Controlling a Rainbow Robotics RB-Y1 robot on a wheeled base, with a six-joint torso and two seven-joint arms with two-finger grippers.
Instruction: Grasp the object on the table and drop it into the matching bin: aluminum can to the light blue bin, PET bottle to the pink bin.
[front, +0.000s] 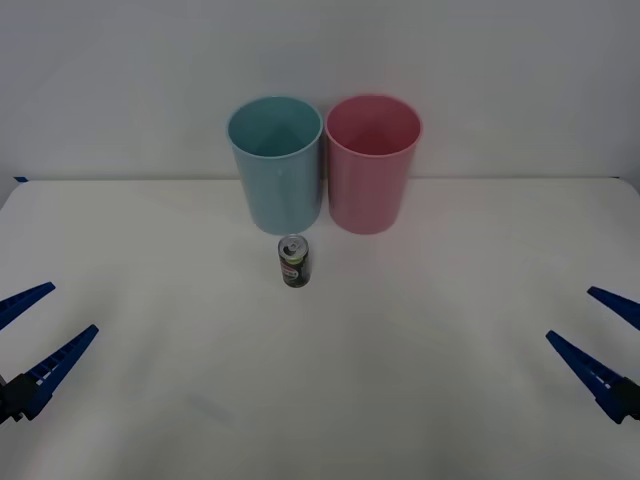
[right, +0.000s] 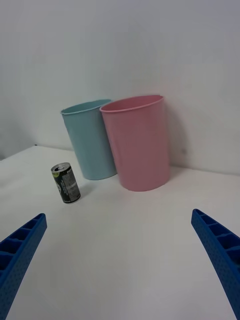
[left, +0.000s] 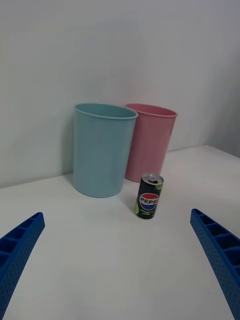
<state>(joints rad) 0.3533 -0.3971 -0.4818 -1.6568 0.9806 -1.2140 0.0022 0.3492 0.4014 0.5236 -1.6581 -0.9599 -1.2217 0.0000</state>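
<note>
Bare white tabletop (front: 320, 400) is seen near, left and right of the small upright dark aluminium can (front: 293, 261). Far passage is blocked by the tall light blue plastic bin (front: 276, 165) and touching tall pink plastic bin (front: 371, 163).

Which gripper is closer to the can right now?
Left, slightly. The can stands left of centre before the blue bin; the left gripper waits open at the near left edge, the right gripper open at the near right.

Both arms are cut off at the front view's edges; the light blue bin (left: 103, 149) partly hides the pink bin (left: 155, 140)
</note>
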